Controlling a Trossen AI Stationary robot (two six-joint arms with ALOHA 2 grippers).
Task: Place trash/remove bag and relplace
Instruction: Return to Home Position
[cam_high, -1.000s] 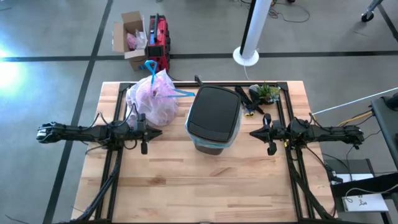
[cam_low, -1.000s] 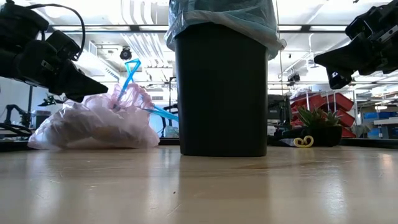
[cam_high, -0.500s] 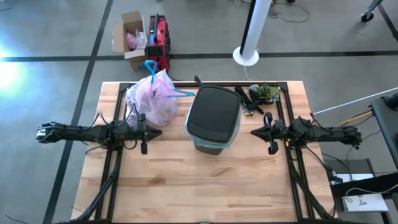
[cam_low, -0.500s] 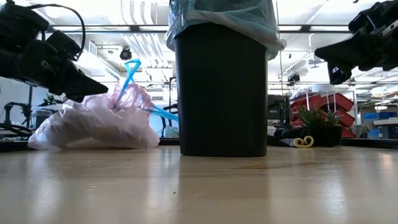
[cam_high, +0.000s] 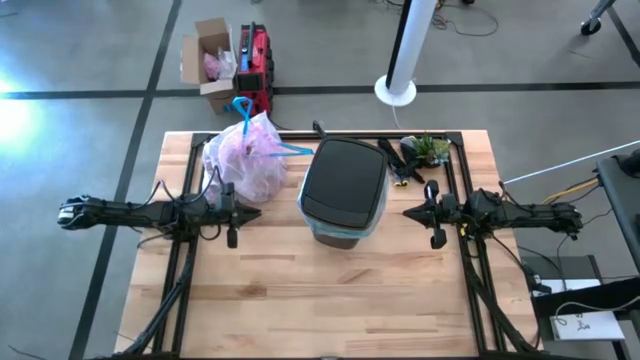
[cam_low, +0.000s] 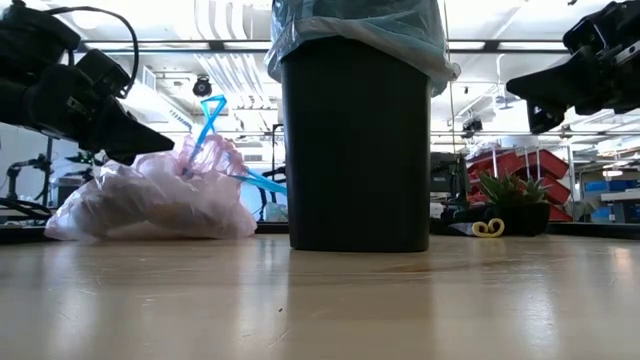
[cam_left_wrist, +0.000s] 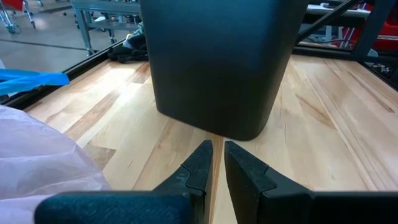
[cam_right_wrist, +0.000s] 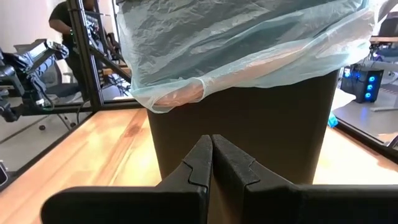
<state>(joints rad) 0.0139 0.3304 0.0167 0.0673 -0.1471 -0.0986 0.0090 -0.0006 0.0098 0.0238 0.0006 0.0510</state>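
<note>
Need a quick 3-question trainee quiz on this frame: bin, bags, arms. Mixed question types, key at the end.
1. True or false: the pink bag lies on the table, outside the bin.
2. Multiple choice: what colour is the liner folded over the bin's rim? A) pink B) light blue C) black
3. Short answer: which is nearer the pink bag, the left gripper or the right gripper?

Key: 1 true; 2 B; 3 left gripper.
</note>
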